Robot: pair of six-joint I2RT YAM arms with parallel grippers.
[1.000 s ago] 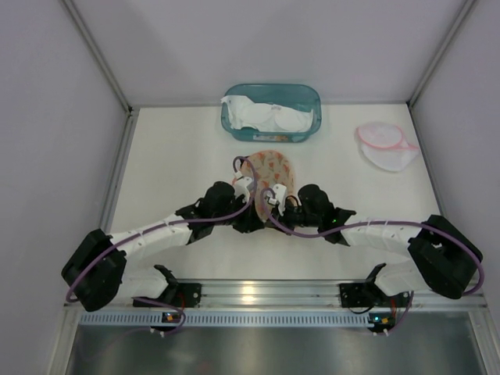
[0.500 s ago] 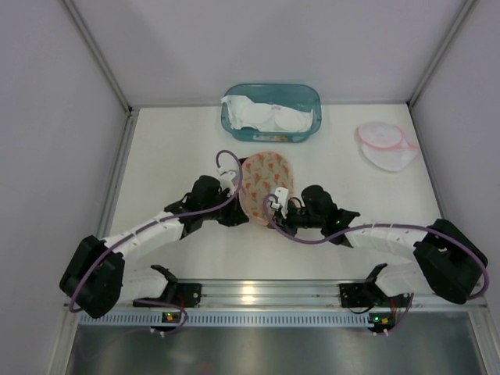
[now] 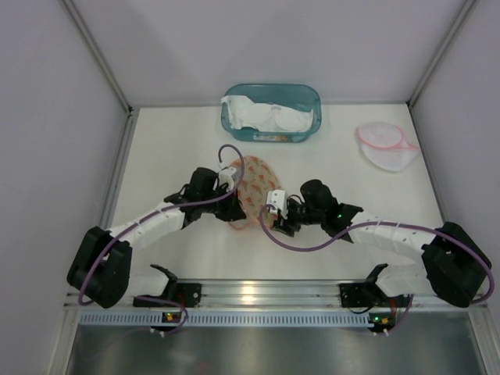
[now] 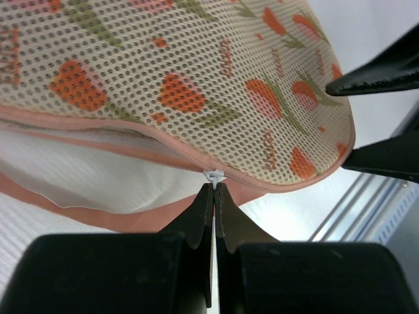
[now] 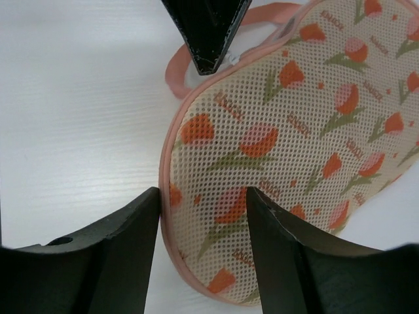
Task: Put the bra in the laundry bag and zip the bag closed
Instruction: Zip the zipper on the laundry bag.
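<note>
Tulip-print laundry bag (image 3: 254, 187) lies mid-table (image 3: 172, 148). My left gripper (image 4: 213, 191) is clamped on its zipper pull (image 4: 213, 175) (the zip is partly undone). The white fabric (image 4: 78, 176) inside is probably the bra. My right gripper (image 5: 203, 196) stands parted astride the bag's rounded end.

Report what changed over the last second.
The right gripper let go of the laundry bag and now stands open around its end. The left gripper, shut on the zipper pull, drew leftward, and the bag shifted left and nearer with it. The basket and the white mesh bag stayed put.
</note>
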